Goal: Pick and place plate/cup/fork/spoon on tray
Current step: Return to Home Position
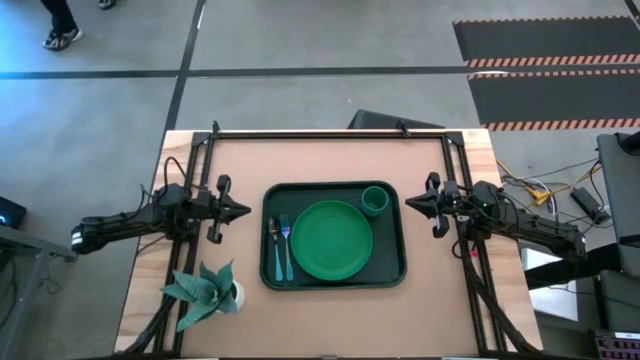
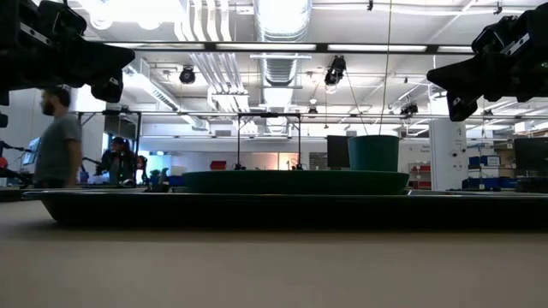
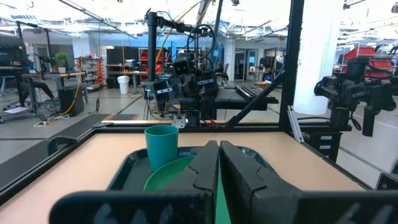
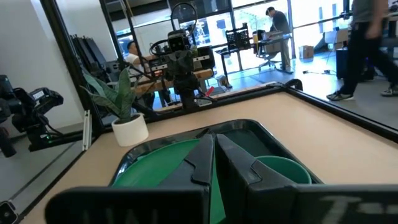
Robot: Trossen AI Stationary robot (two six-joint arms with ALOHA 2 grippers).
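Left hand (image 1: 238,210) pinched shut, empty, hanging over the table (image 1: 450,300) just left of the tray (image 1: 392,262); right hand (image 1: 410,202) likewise at its right. On tray: plate (image 1: 331,240) central, cup (image 1: 375,200) at one right-side corner. Spoon (image 1: 277,262) and fork (image 1: 288,262) beside the plate, visible only from above.

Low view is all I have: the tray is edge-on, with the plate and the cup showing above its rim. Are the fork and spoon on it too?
Observer: Yes. In the high view the fork and the spoon lie side by side on the tray, on the left arm's side of the plate.
Operator: Is the cup on the plate?
Observer: No. The cup stands on the tray beside the plate, in the corner on the right arm's side.
Operator: Are the grippers over the tray?
Observer: No. The left gripper and the right gripper are just outside its two short ends, both shut and empty.
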